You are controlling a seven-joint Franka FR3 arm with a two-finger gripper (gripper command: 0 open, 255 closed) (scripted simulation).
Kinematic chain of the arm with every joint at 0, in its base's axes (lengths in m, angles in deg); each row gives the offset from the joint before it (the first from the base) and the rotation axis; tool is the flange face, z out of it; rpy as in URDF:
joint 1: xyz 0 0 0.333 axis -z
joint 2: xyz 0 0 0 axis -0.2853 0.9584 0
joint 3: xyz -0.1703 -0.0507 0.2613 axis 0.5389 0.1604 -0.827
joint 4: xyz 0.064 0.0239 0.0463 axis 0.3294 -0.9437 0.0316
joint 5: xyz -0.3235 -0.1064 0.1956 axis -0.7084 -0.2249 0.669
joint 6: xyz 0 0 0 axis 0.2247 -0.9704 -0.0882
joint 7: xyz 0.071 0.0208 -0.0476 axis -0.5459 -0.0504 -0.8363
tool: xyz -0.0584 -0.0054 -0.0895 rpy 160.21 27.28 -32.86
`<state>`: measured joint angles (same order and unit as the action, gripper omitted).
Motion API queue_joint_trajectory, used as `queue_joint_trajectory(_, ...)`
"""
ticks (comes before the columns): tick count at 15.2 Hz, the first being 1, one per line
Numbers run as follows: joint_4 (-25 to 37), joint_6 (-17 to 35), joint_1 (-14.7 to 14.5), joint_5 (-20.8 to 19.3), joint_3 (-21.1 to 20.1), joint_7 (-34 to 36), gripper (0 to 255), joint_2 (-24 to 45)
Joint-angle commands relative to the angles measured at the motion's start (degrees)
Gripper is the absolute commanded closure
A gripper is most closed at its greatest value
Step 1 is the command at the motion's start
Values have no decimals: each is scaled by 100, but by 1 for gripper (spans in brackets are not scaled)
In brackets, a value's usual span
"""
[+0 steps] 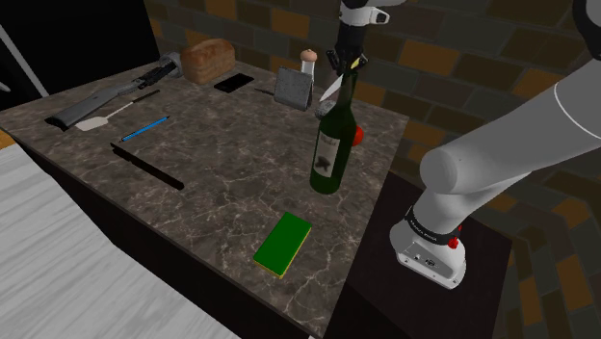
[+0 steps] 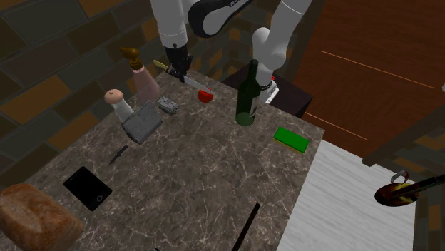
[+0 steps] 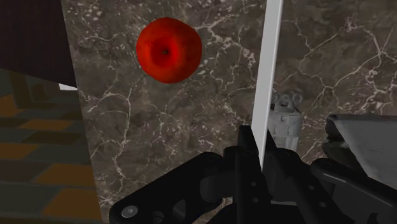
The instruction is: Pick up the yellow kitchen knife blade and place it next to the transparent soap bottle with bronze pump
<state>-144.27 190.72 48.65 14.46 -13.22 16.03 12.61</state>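
My arm rises from its stand, arches over the marble table (image 1: pixel 222 193) and drops with the wrist pointing almost straight down near the table's far edge in the shoulder view. The gripper (image 3: pixel 256 149) hangs above the surface, its two black fingers clamped on the kitchen knife (image 3: pixel 266 76). In the second exterior view the gripper (image 2: pixel 178 71) holds the knife (image 2: pixel 195 85) off the table on a slant. The yellow handle pokes out toward the soap bottle (image 2: pixel 147 84) with its bronze pump, and the pale blade reaches toward a red fruit (image 2: pixel 205 95). So the knife sits in the air between the soap bottle and the green wine bottle (image 2: pixel 248 96), near the former but not set down.

From the shoulder I see the gripper (image 1: pixel 344 75) just behind the wine bottle's (image 1: pixel 332 144) neck. The bottle's pale label carries a dark figure; I can't read any writing on it.
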Motion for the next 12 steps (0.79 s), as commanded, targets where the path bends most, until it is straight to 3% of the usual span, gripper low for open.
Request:
queue_joint_trajectory(1, -132, 167, -5, 3, -19, 11, 255, 33)
queue_joint_trajectory(12, -766, 1061, -8, -8, -107, 55, 255, 297)
